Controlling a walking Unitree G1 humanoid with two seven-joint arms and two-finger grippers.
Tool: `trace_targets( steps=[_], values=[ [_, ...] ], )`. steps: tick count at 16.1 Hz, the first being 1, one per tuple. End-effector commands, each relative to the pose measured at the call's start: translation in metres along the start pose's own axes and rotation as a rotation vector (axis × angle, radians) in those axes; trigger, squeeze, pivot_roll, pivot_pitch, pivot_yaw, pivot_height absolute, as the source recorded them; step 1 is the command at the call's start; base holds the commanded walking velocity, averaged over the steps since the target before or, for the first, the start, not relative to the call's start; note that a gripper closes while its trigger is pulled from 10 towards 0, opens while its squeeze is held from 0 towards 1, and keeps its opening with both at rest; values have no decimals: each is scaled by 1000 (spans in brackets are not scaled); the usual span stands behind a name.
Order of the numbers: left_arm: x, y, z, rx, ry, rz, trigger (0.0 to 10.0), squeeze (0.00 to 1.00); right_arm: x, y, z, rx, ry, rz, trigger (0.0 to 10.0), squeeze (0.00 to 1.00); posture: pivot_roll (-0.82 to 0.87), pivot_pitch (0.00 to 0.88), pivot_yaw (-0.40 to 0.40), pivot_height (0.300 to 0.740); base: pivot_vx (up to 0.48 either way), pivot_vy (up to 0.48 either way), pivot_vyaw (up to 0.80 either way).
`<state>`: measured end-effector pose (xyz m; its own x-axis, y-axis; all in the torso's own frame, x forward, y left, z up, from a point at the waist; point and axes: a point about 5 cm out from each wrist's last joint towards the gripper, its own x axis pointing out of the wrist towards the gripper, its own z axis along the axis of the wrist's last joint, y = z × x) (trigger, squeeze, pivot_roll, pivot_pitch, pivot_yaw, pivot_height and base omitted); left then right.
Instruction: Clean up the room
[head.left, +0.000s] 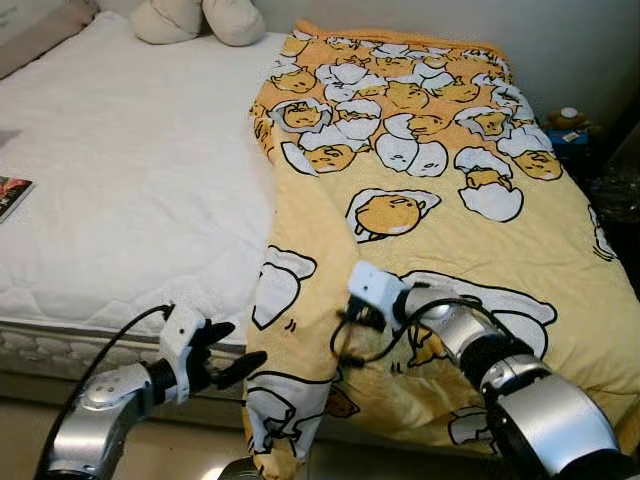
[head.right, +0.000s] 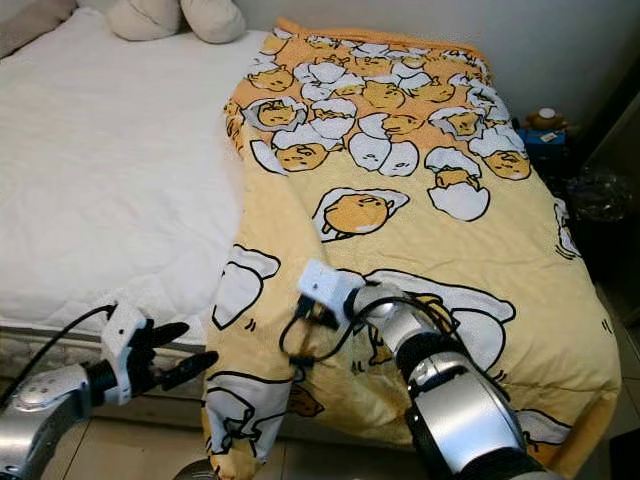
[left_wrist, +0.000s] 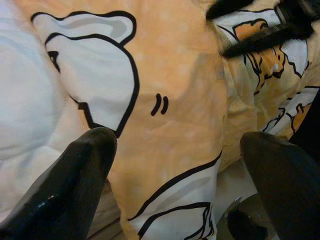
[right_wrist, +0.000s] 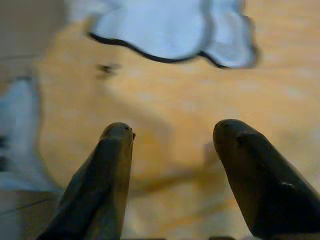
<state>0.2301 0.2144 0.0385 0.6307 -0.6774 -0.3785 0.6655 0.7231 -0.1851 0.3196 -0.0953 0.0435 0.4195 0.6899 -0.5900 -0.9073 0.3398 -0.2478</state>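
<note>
Both arms reach forward, left pincer (head.left: 235, 350) and right pincer (right_wrist: 172, 137) fingers spread.

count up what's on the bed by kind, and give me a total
Blanket: 1
Pillows: 2
Book: 1
Total: 4

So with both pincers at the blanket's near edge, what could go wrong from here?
The blanket already droops over the foot of the bed, so a pull could drag more onto the floor. The open left pincer might snag the mattress edge. The open right pincer may pinch one layer only.
</note>
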Motion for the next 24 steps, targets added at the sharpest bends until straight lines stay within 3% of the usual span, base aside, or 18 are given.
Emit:
trace_targets(
  steps=[1, 2, 5, 6, 10, 13, 14, 15, 21, 24],
  values=[
    [-1, 0, 5, 5, -16, -6, 10000, 0, 0, 6, 2, -22, -36, 74, 10000, 1000, 69, 12, -35, 740, 0, 0, 0],
    [0, -1, 5, 3, -19, -10, 10000, 0, 2, 11, 1, -39, -20, 114, 10000, 1000, 68, 12, -35, 740, 0, 0, 0],
    [6, -7, 10, 11, -25, -41, 10000, 0, 15, 24, -5, -287, 129, 55, 10000, 1000, 74, 20, -23, 740, 0, 0, 0],
    [7, -8, 10, 16, -19, -47, 10000, 0, 19, 27, -6, -344, 165, 40, 10000, 31, 75, 23, -19, 740, 0, 0, 0],
    [10, -13, 12, 40, 13, -96, 10000, 0, 33, 45, -6, -338, 234, 53, 10000, 0, 117, 44, -18, 740, 0, 0, 0],
    [8, -13, 12, 48, 24, -92, 10000, 0, 36, 42, -4, -368, 256, -27, 10000, 0, 138, 52, -32, 740, 0, 0, 0],
    [8, -8, 9, 43, 33, -84, 10000, 0, 35, 38, -5, -391, 271, -61, 8431, 0, 141, 53, -33, 740, 0, 0, 0],
    [9, -3, 4, 36, 47, -72, 10000, 0, 33, 34, -6, -424, 288, -94, 0, 0, 152, 57, -33, 740, 0, 0, 0],
    [23, 20, -19, -10, 126, 7, 10000, 0, 33, 36, -11, -460, 310, -103, 0, 0, 170, 58, -33, 740, 0, 0, 0],
    [15, 28, -28, -24, 153, 38, 10000, 0, 33, 37, -10, -449, 304, -113, 0, 0, 171, 58, -35, 740, 0, 0, 0]
  ],
)
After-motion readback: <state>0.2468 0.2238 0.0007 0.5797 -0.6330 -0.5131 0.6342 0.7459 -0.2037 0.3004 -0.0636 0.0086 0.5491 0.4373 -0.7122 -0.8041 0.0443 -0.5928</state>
